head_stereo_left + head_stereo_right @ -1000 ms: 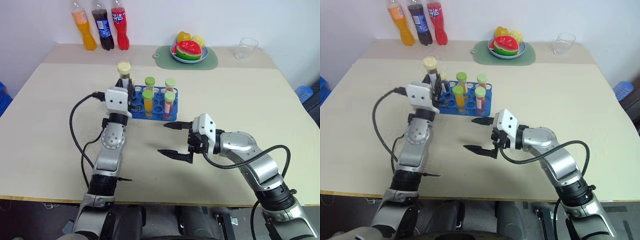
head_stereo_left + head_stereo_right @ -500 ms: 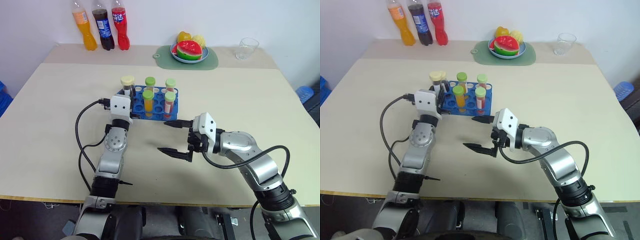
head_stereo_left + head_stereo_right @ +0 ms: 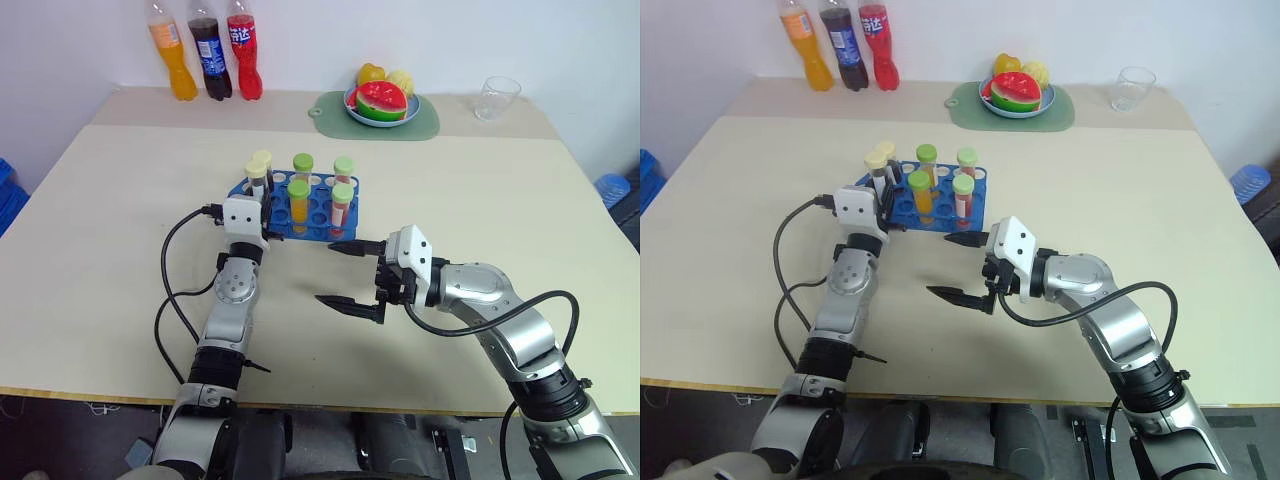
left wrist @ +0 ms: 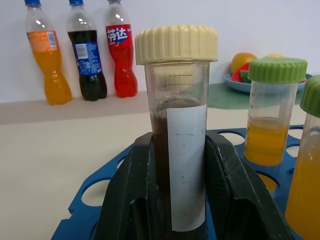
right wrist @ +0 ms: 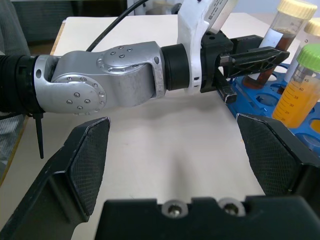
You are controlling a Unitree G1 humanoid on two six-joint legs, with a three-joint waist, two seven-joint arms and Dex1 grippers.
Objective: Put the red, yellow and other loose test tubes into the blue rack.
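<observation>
Left claw [image 4: 175,200]: your fingers are clamped on the dark brown tube [image 4: 177,150], cream cap up, held upright
What changed: a second ago that tube rode high above the rack; now you have brought it down to the near-left corner of the blue rack [image 3: 315,215], its cap still higher than the caps of the other tubes
Meaning: it is still held up, not yet lowered into its hole, and the claw hides the tube's foot; check before you let go
Right claw [image 3: 348,272]: fingers wide apart, empty, hanging unmoved just in front of the rack
Other tubes: orange-filled tube [image 3: 297,203] and red-filled tube [image 3: 340,207] already stand in the rack
Tabletop [image 3: 500,200]: no loose tube visible on it
</observation>
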